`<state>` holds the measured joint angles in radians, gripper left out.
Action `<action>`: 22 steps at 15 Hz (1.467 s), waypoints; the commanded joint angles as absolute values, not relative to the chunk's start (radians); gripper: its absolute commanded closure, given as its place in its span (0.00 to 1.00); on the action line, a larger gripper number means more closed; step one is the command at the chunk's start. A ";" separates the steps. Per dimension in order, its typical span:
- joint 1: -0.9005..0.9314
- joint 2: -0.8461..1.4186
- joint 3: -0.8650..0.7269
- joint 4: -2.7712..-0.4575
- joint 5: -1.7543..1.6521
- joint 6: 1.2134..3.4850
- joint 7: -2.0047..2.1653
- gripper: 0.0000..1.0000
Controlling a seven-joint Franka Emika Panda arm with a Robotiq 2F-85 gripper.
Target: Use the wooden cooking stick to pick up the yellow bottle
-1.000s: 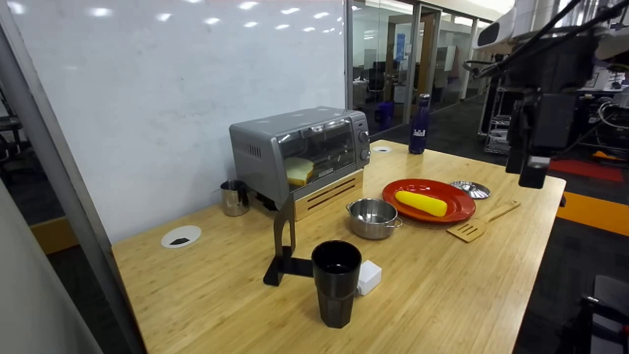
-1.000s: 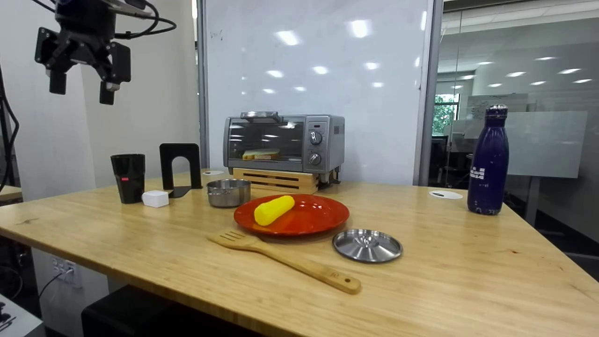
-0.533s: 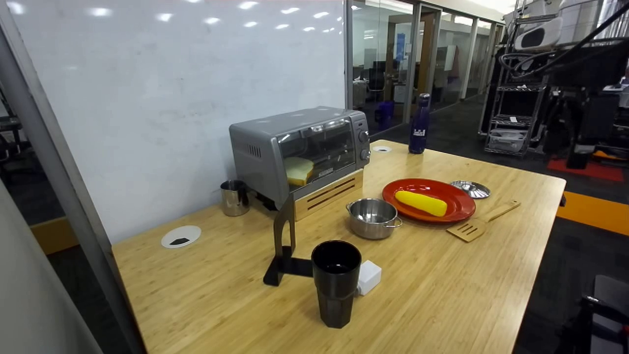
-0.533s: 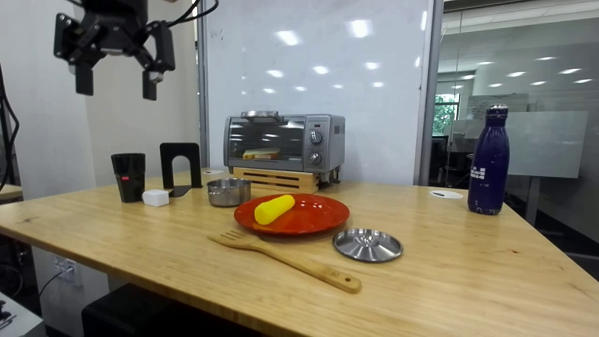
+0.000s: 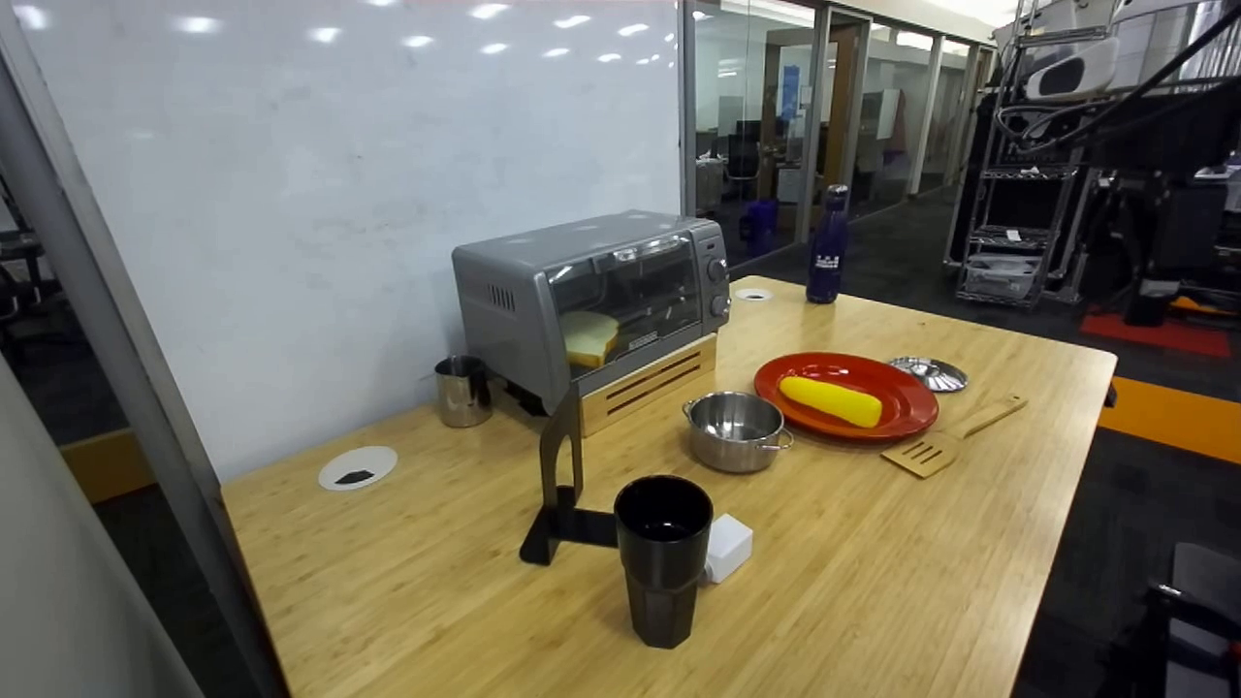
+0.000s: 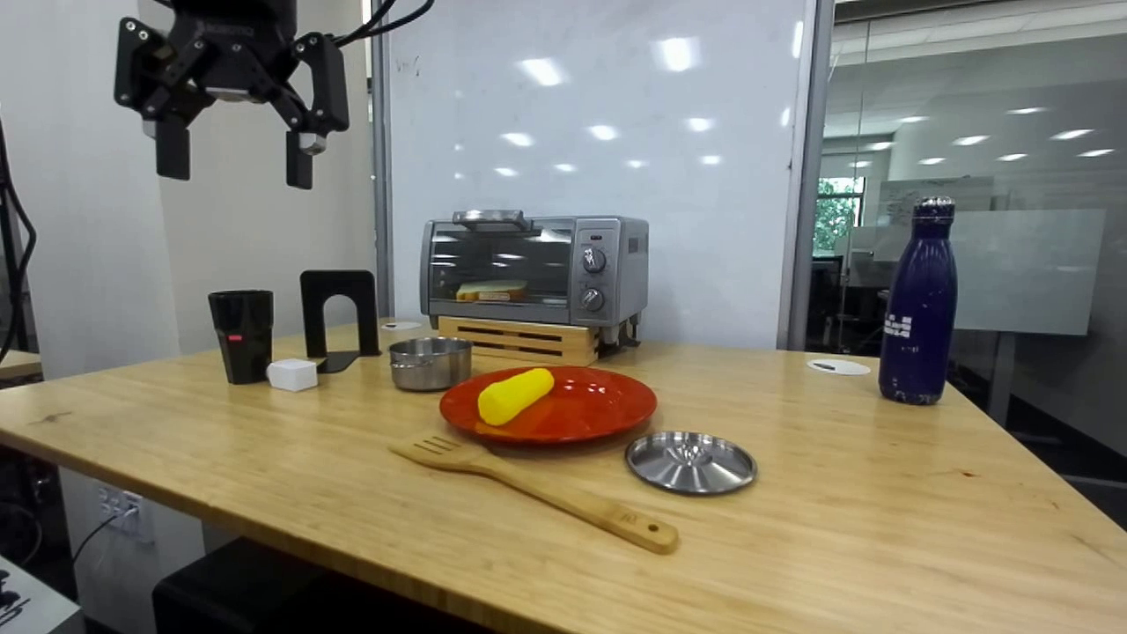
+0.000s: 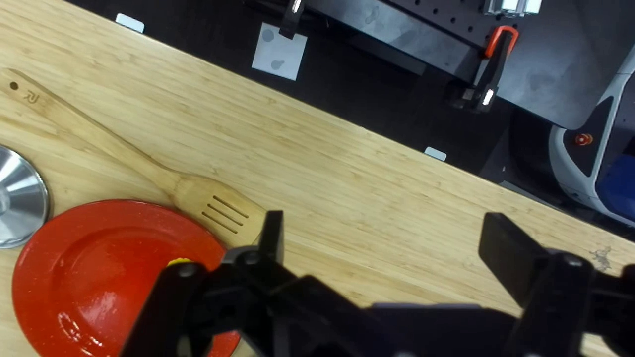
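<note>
Since the gripper (image 6: 236, 167) hangs empty, jaws spread, I'd guess that's room for the wooden spatula (image 7: 149, 168), handle toward ten o'clock in wrist view.

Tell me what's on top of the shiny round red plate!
An elongated bright yellow bottle lies on the red plate. It covers the patch of plate right under it, so that bit can't be seen.
</note>
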<state>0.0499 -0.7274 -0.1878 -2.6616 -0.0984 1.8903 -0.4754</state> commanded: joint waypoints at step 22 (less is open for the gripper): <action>-0.119 -0.253 -0.448 -2.539 -0.143 2.187 -1.039 0.00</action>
<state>-0.0558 -0.2601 -0.5106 -2.5380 -0.1647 2.1853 -1.0232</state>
